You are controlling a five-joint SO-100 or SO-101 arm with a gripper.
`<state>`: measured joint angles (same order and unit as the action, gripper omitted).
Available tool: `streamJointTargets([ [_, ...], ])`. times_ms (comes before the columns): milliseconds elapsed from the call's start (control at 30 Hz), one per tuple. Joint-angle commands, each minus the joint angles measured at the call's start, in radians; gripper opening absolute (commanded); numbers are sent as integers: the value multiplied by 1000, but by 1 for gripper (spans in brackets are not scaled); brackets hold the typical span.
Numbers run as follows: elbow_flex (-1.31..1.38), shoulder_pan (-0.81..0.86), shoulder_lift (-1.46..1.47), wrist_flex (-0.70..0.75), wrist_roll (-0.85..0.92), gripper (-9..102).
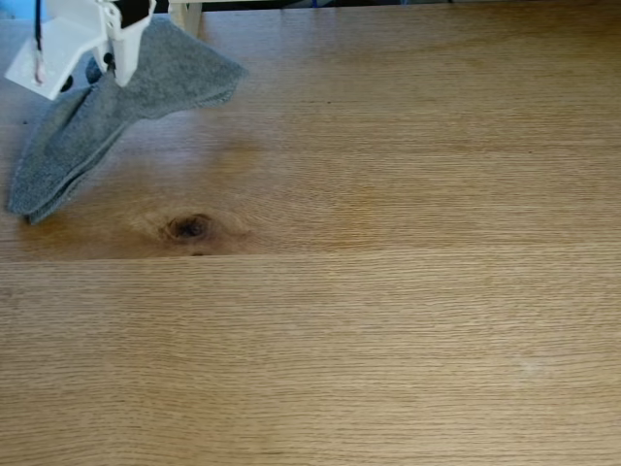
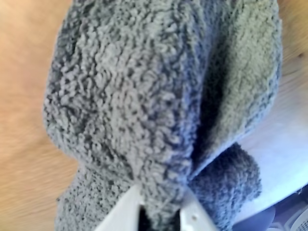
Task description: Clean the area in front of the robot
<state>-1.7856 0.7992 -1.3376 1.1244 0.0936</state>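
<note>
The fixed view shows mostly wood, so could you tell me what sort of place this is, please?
Probably a home or hobby table rather than a lab: a wide oak-grain tabletop with a dark knot, a small white printed arm, and its hand pinching a grey terry cloth.

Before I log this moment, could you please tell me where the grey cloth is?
In the fixed view the grey cloth hangs at the upper left, pinched in the white tool, its lower end reaching the wooden table left of the dark knot.

Soft daylight, faint shadow under the cloth (image 1: 116,107), wrist view blurred, bright glare at right
</note>
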Motion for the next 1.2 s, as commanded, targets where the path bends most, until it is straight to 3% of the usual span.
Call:
streamJointTargets([
  [0,-219,31,-126,-239,87,0],
  [33,-272,35,-132,-284,100,0],
  [167,-411,43,-170,-431,126,26],
  [333,-448,38,-232,-541,84,33],
  [433,-448,0,-308,-528,66,34],
  [667,-448,-141,-494,-382,-3,28],
  [933,-465,-472,-669,-153,-126,0],
  [1167,-465,-747,-781,-49,-324,0],
])
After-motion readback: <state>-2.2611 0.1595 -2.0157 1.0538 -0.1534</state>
